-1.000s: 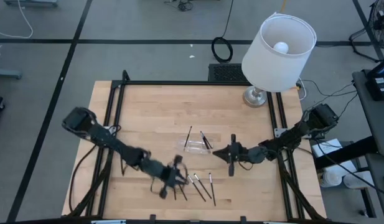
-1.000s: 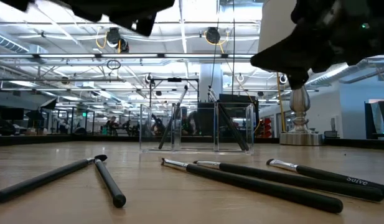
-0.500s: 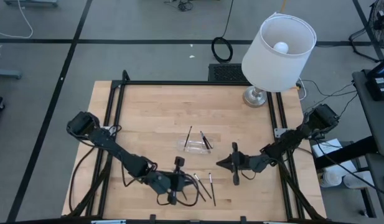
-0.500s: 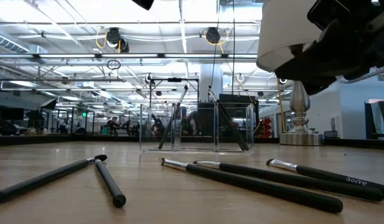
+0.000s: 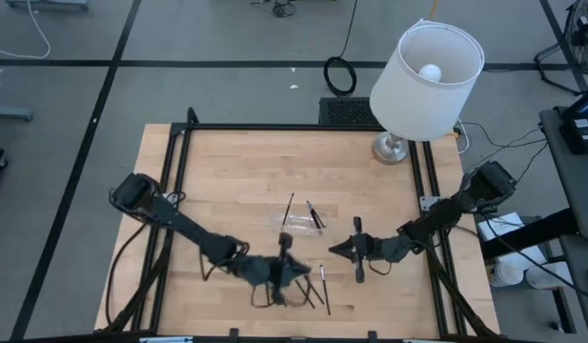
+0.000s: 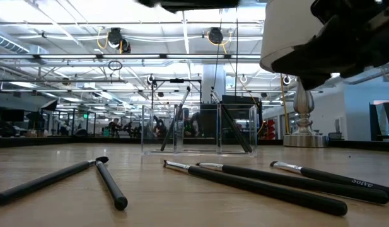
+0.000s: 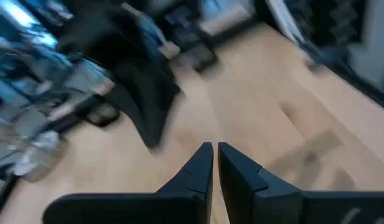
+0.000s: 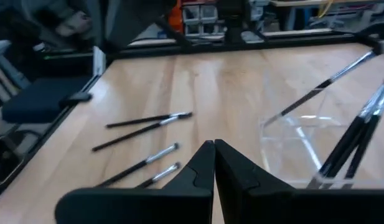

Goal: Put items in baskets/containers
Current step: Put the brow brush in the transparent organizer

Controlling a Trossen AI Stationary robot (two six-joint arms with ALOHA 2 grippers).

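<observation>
High view shows the left gripper (image 5: 286,250) at about 7 o'clock from the clear tray (image 5: 300,222), above the loose sticks (image 5: 313,284) lying on the wooden table (image 5: 227,171); its wrist camera shows the fingers nearly pressed together with nothing between them. Three sticks lean inside the tray near the table's middle. At about 4 o'clock from the tray hangs the right gripper (image 5: 358,250), clenched and empty. A white lamp (image 5: 427,71) stands at the table's 1 o'clock corner.
</observation>
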